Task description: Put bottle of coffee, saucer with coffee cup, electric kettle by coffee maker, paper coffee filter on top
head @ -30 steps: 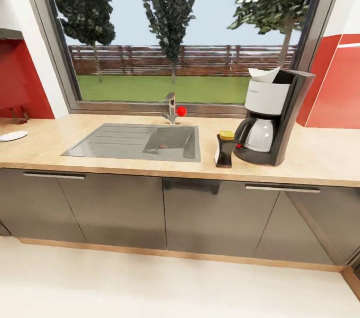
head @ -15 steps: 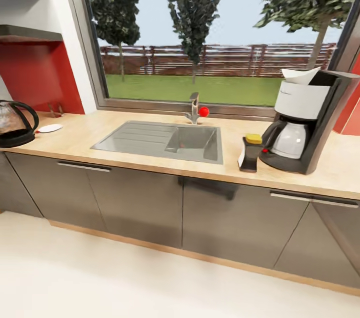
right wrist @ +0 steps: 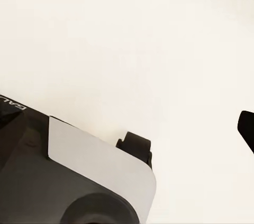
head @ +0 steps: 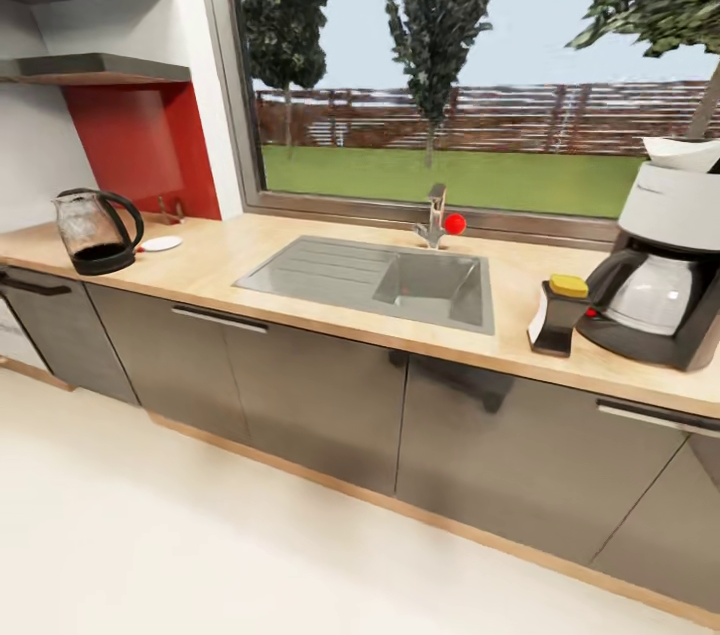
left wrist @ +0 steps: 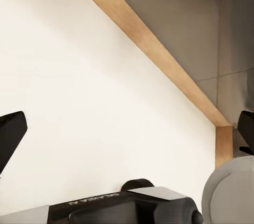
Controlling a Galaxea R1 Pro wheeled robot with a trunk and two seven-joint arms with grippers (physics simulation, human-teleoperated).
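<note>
The coffee maker stands at the right end of the kitchen countertop, cut by the picture's edge. The white paper coffee filter rests on top of it. The bottle of coffee, dark with a yellow cap, stands just left of the machine. Far left on the counter is the electric kettle, with the white saucer beside it. The kitchen shelf above them is bare. The coffee cup stands behind the saucer. My left gripper and right gripper hang open over the pale floor, holding nothing.
A steel sink with a faucet and a red knob sits mid-counter under a large window. Grey cabinet fronts with a wooden plinth run below. Pale floor lies between me and the cabinets.
The head view has swung left: the coffee maker and bottle slid toward the right edge, and the kettle, saucer and shelves came fully into view. Nothing on the counter has moved.
</note>
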